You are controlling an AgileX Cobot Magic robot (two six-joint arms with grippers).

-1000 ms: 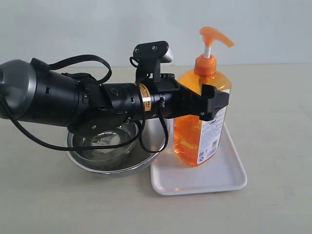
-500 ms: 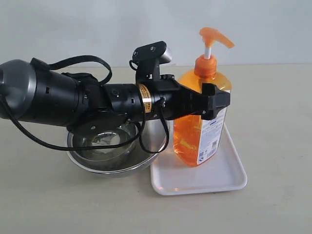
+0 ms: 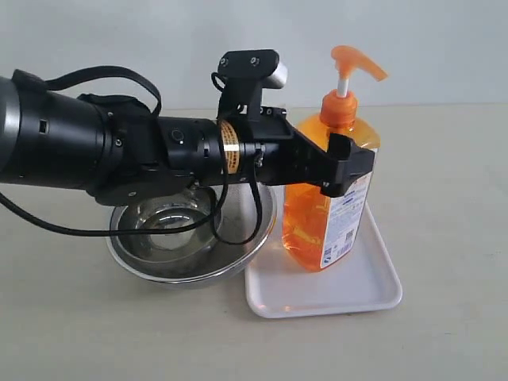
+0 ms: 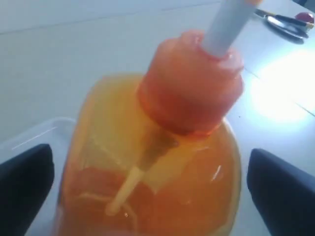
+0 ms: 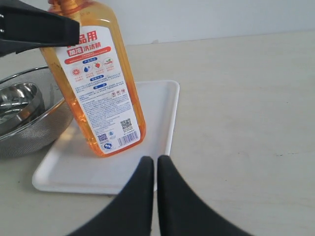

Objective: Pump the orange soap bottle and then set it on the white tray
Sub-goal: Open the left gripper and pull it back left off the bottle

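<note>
Orange soap bottle (image 3: 321, 218) upright on the white tray (image 3: 361, 295), beside nested steel bowls (image 3: 159, 266). Left gripper (image 3: 348, 165) — 2 fingers wide, flanking the bottle's shoulder, not gripping; right gripper (image 5: 156, 164) — fingers pressed together, empty. Placement looks done; pumping cannot be confirmed, and only withdrawal seems left.

The orange soap bottle (image 3: 317, 230), translucent and nearly full of orange liquid, stands on its base on the white tray (image 3: 373, 294), near the tray's middle. Its orange pump head sits raised on a white stem. The shallow, round-cornered tray lies flat on the tabletop (image 3: 444, 238).
</note>
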